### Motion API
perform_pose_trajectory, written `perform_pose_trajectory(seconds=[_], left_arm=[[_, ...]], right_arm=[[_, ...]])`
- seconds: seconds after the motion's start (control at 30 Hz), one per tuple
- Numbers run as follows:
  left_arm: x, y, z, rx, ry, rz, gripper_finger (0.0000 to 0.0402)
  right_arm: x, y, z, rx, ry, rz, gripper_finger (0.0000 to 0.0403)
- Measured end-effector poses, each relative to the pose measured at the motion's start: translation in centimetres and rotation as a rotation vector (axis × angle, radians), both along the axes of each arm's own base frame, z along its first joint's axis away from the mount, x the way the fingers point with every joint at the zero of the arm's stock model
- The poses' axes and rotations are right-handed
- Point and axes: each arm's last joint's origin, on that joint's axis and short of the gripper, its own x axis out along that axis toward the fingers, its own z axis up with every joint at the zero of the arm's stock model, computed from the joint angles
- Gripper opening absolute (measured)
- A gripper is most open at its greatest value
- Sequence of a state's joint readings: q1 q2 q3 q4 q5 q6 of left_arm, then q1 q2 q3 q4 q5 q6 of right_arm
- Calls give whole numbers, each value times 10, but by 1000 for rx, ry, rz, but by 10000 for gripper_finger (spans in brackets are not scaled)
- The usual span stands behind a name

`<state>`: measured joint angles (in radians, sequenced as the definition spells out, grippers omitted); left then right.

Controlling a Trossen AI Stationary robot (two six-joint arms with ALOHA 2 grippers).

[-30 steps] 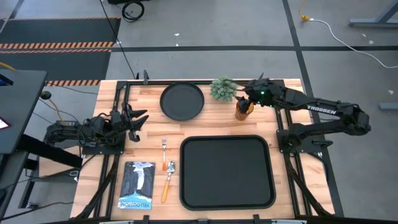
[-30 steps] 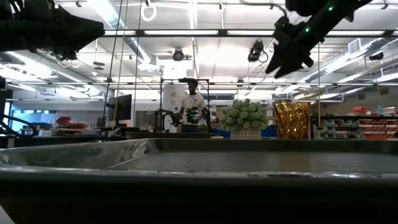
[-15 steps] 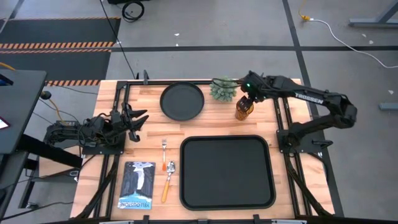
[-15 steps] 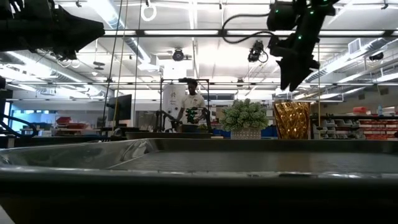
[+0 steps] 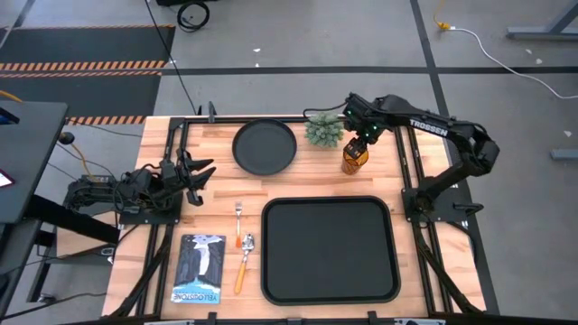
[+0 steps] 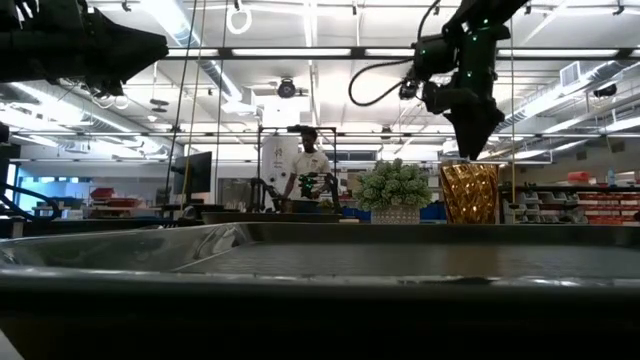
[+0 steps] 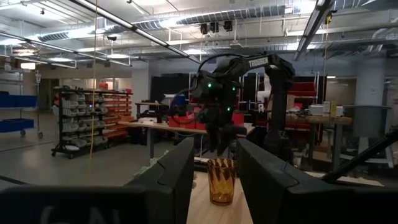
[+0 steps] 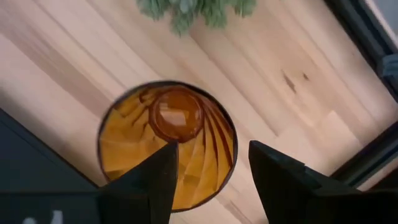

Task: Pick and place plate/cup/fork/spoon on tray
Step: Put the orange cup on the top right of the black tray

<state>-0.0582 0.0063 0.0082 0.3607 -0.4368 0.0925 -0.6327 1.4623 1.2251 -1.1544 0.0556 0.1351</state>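
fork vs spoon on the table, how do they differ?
The fork is shorter, with tines and a redder handle; the spoon is longer, with an oval bowl and a yellow-orange handle. The fork lies farther from the table's front edge than the spoon. Both lie flat, left of the tray, untouched by either arm.

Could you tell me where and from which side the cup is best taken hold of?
Probably by its rim, coming straight down. The cup stands upright and open-mouthed on the table, with the plant close beside it, so a side approach looks crowded. The right end effector already hangs open above, one finger over the mouth, one outside the wall.
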Motion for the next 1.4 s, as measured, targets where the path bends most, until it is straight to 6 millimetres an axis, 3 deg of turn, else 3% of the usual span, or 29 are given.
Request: perform_pose_trajectory(seconds=[0.8,1.4], left_arm=[[0,0,-1,-1,6,-1,128],[0,0,-1,-1,14,-1,128]], right_arm=[[3,-21,-27,73,100,32,163],[3,-20,-28,81,108,50,47]])
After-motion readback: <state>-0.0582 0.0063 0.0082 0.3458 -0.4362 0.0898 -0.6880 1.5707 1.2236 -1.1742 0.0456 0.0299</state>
